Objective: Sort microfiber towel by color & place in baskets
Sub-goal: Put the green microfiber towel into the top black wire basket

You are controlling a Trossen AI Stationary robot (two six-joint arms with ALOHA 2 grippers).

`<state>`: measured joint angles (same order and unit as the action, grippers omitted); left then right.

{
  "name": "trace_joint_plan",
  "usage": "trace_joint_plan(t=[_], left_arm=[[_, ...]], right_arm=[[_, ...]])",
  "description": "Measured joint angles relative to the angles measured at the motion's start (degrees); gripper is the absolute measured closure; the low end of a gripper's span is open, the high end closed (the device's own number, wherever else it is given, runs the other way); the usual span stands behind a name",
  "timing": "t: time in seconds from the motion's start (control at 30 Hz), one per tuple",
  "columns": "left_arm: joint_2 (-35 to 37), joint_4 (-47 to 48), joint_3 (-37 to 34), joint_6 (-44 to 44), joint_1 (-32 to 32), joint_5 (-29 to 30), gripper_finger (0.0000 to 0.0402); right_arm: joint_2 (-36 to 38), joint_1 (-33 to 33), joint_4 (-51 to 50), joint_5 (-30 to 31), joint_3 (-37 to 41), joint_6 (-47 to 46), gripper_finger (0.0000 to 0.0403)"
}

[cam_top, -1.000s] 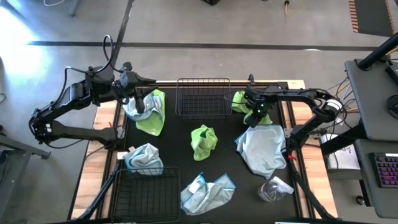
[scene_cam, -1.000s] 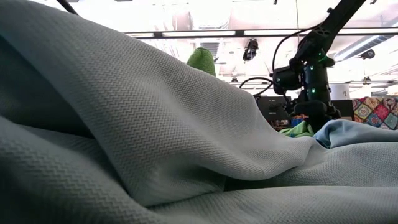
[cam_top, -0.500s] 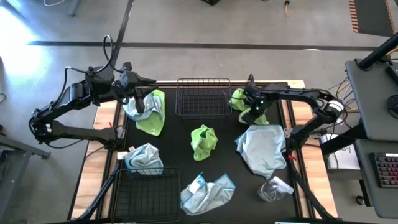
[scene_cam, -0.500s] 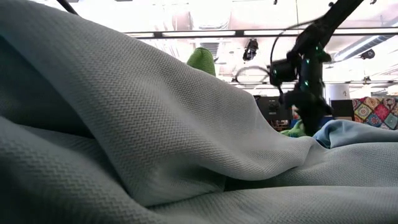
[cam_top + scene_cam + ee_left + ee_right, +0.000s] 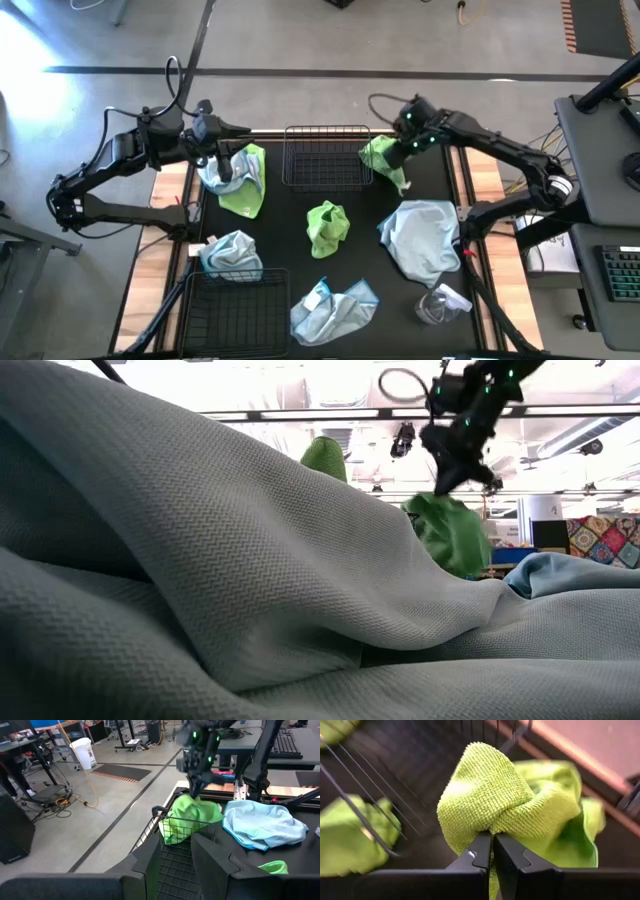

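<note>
In the high view, the right gripper [image 5: 400,150] sits in the upper right of centre, its jaws pinched tight on a lime green towel [image 5: 381,160] that hangs just beside the right edge of the upper basket [image 5: 327,156]. The right wrist view shows the two dark fingers [image 5: 481,851] closed on a fold of that cloth. The left gripper [image 5: 226,163] rests at upper left over a blue and green towel heap [image 5: 237,178], its jaws standing part open with nothing clearly held. Another green towel [image 5: 327,226] lies at centre, a light blue towel [image 5: 424,238] at right, and the lower basket [image 5: 237,312] at bottom left.
</note>
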<state>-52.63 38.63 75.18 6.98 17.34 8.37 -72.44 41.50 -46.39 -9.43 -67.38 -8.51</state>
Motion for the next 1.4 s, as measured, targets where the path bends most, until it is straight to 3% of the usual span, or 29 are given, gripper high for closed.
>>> trace_joint_plan(t=[0.63, 1.13, 1.4], left_arm=[[0.0, 0.0, 0.0, 0.0, 0.0, 0.0, 0.0306], [0.0, 0.0, 0.0, 3.3, 0.0, 0.0, 0.0306], [0.0, 3.4, 0.0, 3.1, 0.0, 0.0, 0.0306]], right_arm=[[-4.2, -6.1, 9.6, 0.0, -20.0, -0.5, 0.0394], [-17.6, -12.3, 14.6, 0.0, -34.9, -0.5, 0.0394], [-25.6, -16.3, 9.9, 0.0, -45.7, 2.8, 0.0394]])
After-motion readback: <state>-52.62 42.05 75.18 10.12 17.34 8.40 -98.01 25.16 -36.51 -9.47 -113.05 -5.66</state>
